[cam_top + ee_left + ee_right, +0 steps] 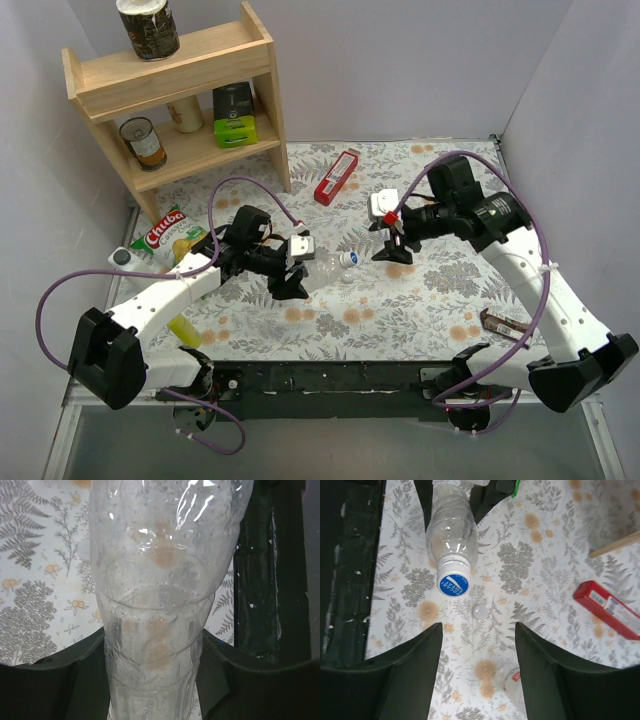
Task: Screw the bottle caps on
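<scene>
The left claw (152,647) is clamped on the plain bottle (160,580), one finger pressed to each side of its clear body, with the bottle lying sideways over the floral desk (35,580). The blue-and-white cap (453,582) sits on that bottle's neck. The pale cap (480,611) lies on the desk just beside the bottle's capped end. The right claw (479,630) faces that end, spread wide and gripping nothing. The labelled bottle (512,678) shows partly between its fingers, beyond the pale cap from the plain bottle.
</scene>
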Controlling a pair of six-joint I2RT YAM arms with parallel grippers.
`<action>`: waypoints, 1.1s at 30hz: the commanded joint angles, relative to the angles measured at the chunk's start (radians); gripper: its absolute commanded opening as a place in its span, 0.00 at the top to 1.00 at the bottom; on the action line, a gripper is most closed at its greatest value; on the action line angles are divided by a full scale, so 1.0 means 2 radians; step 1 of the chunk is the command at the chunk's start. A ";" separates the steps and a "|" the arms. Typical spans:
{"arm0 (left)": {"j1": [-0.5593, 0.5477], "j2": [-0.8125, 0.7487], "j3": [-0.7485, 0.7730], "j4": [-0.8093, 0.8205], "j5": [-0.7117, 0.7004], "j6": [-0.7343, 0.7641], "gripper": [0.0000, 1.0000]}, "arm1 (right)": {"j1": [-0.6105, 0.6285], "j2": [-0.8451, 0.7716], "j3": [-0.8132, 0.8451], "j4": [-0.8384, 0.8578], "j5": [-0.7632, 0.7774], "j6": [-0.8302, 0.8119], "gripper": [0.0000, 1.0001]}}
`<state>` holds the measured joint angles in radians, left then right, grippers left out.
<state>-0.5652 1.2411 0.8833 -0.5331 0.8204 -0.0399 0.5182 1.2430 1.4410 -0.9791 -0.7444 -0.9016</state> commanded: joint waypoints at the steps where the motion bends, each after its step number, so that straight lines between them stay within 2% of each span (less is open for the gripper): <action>1: -0.001 -0.008 0.040 -0.078 0.022 0.045 1.00 | 0.018 -0.029 -0.017 0.083 0.019 -0.094 0.33; 3: -0.001 -0.011 0.037 -0.088 0.015 0.070 1.00 | 0.032 -0.028 -0.016 0.065 0.030 -0.143 0.34; 10: -0.001 -0.008 0.045 -0.089 0.016 0.083 1.00 | 0.106 -0.042 -0.056 0.061 0.063 -0.186 0.35; 13: -0.001 -0.001 0.047 -0.085 0.016 0.089 1.00 | 0.117 -0.047 -0.069 0.055 0.076 -0.206 0.34; 18: -0.001 0.016 0.056 -0.082 0.025 0.089 1.00 | 0.122 -0.049 -0.072 0.058 0.079 -0.207 0.36; 25: -0.001 0.027 0.065 -0.078 0.025 0.088 1.00 | 0.121 -0.046 -0.084 0.072 0.088 -0.206 0.50; 33: -0.001 0.034 0.065 -0.064 0.025 0.071 1.00 | 0.122 -0.056 -0.099 0.081 0.073 -0.210 0.49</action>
<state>-0.5652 1.3037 0.9806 -0.6918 0.8391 0.1127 0.7551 1.1637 1.2552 -0.8585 -0.5762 -1.3106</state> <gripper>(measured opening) 0.530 0.516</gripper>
